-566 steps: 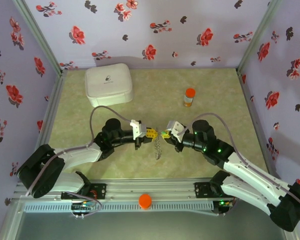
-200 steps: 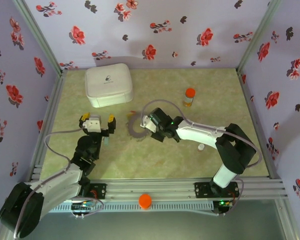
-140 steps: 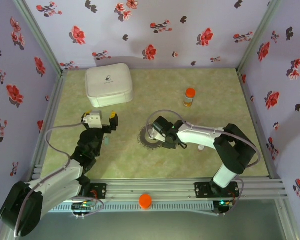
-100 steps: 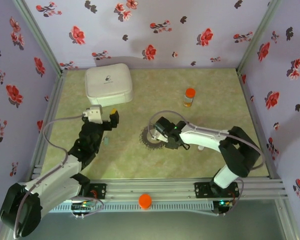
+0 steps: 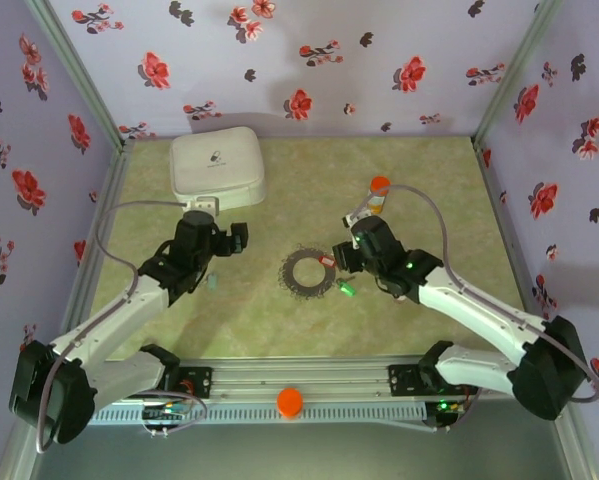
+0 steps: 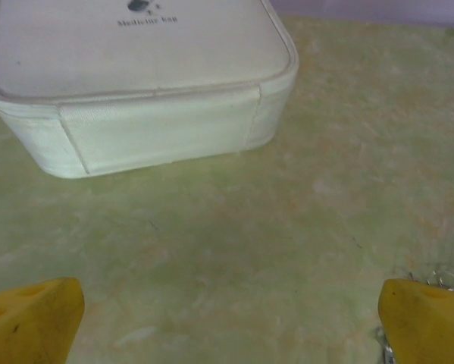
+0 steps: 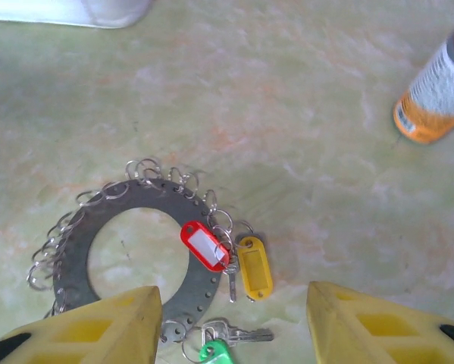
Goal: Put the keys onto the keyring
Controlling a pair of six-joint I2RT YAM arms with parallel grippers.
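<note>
As the keyring (image 7: 147, 191) lies flat on the table (image 7: 302, 114), its red-, yellow- and green-tagged keys (image 7: 204, 244) fanned along one edge, we judge it parked — right gripper (image 7: 230, 326) hovers above, fingers spread, empty; left gripper (image 6: 227, 318) gapes wide near the white medicine bag (image 6: 136, 68).

From where I stand, the left arm (image 5: 119, 315) goes forward from its base and bends inward at the elbow, with the wrist kept low. The left gripper (image 6: 227, 324) points away from the bases, and its two yellow fingertips (image 6: 31, 318) stand very far apart. The right arm (image 5: 479, 310) stretches from its base toward the middle, also low. The right gripper (image 7: 234, 326) looks downward at a slant, and its yellow fingers (image 7: 98, 330) are spread well apart too.
</note>
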